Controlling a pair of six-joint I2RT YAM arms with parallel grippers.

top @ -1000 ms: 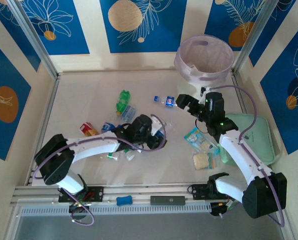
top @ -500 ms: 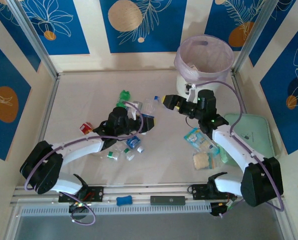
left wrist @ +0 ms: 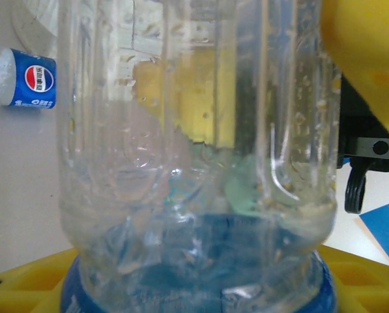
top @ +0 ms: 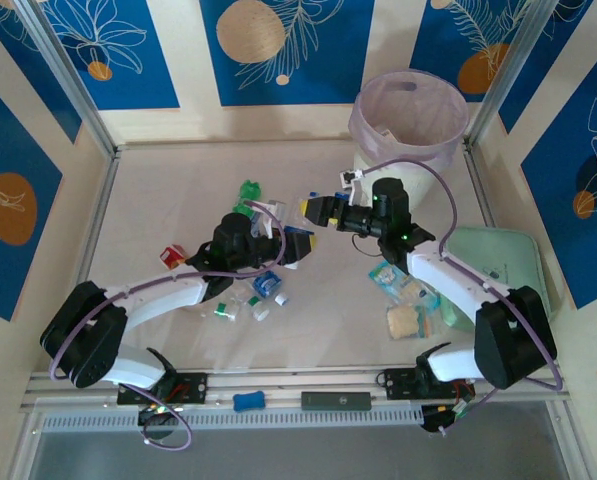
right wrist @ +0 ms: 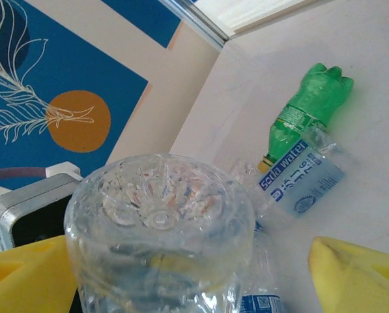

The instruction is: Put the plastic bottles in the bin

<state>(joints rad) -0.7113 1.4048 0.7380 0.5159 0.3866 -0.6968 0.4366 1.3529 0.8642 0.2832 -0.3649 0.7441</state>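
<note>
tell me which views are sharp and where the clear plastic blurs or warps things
Top external: sharp, evenly lit, only soft shadows. Left wrist: the clear bottle sits close to the lens, warping everything behind it; the blue-labelled bottle beside it reads sharp. Right wrist: that bottle's base looms near with bright glints, while the green bottle behind is crisp.

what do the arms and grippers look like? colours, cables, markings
White links and black joint housings on the left arm and right arm, a lilac cable looping along each. Black bodies and blocky yellow fingers on the left gripper and right gripper. A green light glows on the right wrist. No legible markings.
</note>
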